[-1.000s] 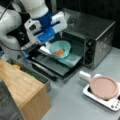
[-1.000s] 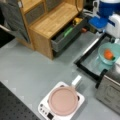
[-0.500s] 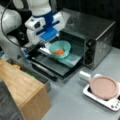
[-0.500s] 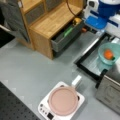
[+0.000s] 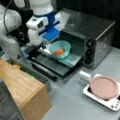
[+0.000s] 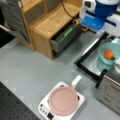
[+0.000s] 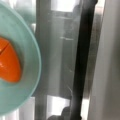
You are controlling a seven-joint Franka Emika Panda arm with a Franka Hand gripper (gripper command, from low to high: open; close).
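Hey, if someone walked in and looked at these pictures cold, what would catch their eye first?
Probably the teal bowl with an orange item in it, sitting on the open door of the toaster oven in both front views. Right above it hangs the white and blue robot arm. Toward a front view's bottom, a pink pan rests on a white hot plate.

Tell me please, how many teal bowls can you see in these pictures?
1. The round teal bowl, holding an orange piece of food, sits on the toaster oven's open door.
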